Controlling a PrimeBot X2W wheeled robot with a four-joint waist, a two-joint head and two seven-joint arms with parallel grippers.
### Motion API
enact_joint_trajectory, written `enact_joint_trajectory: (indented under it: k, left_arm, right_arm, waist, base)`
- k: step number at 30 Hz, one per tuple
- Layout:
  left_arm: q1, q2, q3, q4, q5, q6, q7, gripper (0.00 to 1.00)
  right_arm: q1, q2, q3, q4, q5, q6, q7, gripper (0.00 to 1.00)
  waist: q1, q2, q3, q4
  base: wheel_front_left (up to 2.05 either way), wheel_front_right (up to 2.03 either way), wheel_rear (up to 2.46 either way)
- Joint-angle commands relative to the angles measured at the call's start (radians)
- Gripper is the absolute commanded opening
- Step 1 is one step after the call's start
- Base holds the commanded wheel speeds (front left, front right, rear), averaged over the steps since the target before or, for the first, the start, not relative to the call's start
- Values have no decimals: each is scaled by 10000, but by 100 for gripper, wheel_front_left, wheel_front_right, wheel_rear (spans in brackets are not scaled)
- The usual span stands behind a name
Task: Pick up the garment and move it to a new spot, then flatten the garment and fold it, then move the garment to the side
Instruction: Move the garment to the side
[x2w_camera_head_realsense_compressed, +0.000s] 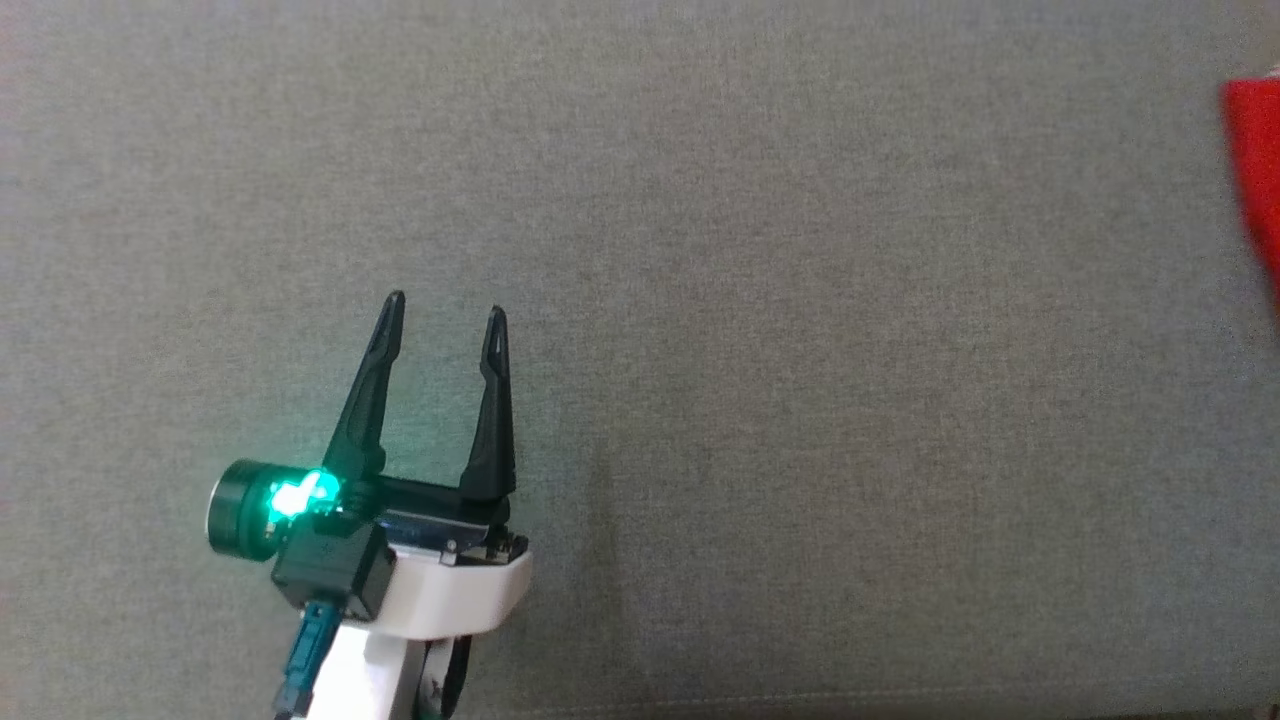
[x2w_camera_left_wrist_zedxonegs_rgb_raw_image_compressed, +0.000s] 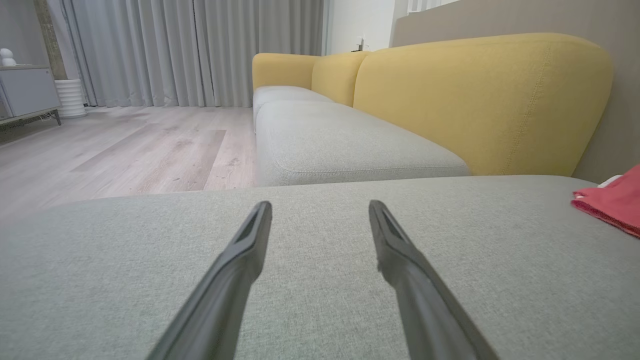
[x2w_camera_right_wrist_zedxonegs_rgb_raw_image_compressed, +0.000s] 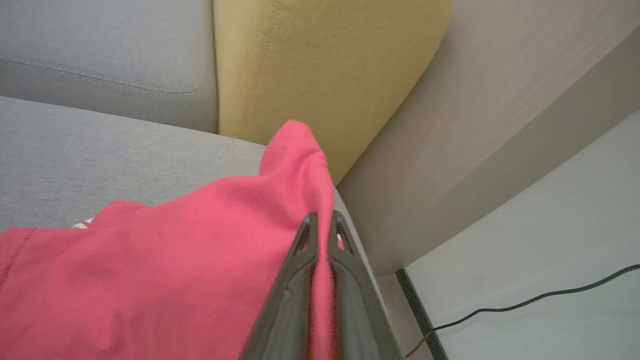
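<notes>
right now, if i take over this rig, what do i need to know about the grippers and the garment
Left gripper: open, holding nothing, over the bare grey cushion.
Right gripper: fingers shut on a fold of the red garment.
Garment: at the cushion's right end, by the yellow backrest and the wall.
Done: grip taken.
Left: carry it to a new spot, flatten, fold, move it aside.
</notes>
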Motion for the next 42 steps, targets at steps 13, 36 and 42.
enact_joint_trajectory:
  k: [13,36,42]
  left_arm:
    - [-238,-34,157,115,-474,26,-49,100]
    - [2600,-34,1508,1946,-959,-326,-49,100]
    - [2812,-34,1563,1893,-953,-389,-49,100]
  right_arm:
    - [398,162,-1452,-914,-2014,67,539,100]
    - [5352,5107,4365,-1505,545,67,-4101,100]
    - [6556,5954,3868,-3229,1,67,-4122,100]
  waist:
    - [-2,0,-717,237]
    - [-2,0,-5728,935]
    - [-2,0,-5974,962]
  base:
    - [0,0,0]
    - [0,0,0]
    - [0,0,0]
